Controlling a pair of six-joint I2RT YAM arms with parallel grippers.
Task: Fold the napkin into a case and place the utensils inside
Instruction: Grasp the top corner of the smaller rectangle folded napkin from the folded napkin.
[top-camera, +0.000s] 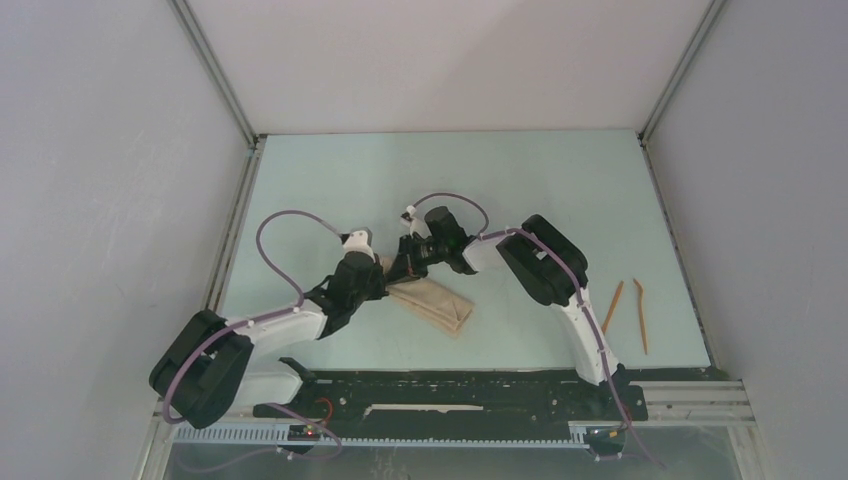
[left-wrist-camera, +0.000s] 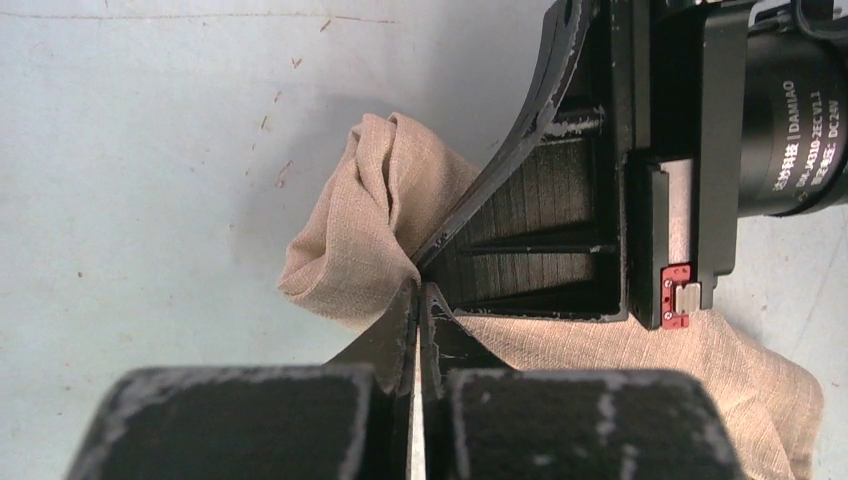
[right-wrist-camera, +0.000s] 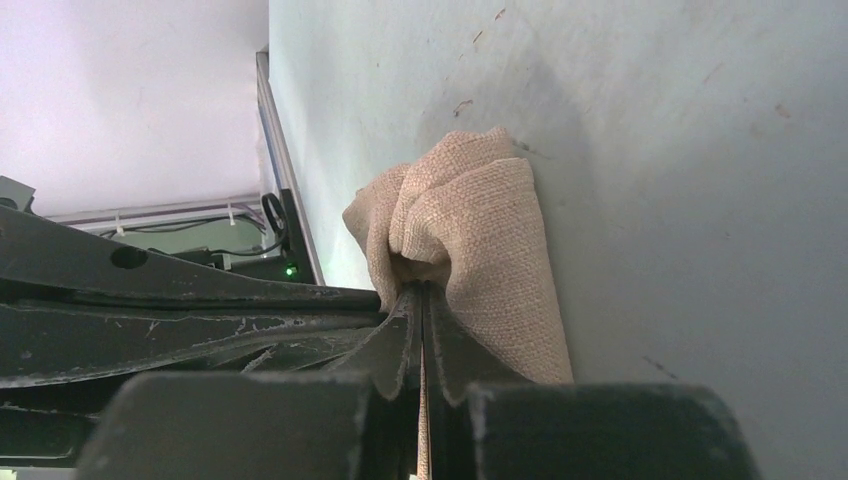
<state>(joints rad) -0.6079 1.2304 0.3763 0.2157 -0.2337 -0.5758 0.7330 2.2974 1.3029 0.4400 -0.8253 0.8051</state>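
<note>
Pale green table (top-camera: 500, 180) walled in grey on three sides; we look down from above. Nearest us, both arm bases sit at its front edge. Just beyond lies the napkin (top-camera: 440, 305), folded into a narrow beige band set at a slant. At its bunched left end we see the left gripper (left-wrist-camera: 418, 290) and right gripper (right-wrist-camera: 420, 295) meeting tip to tip, each pressed tight on a pinch of cloth. Well off to the right, the utensils (top-camera: 613, 305), two orange sticks, lie on the table.
</note>
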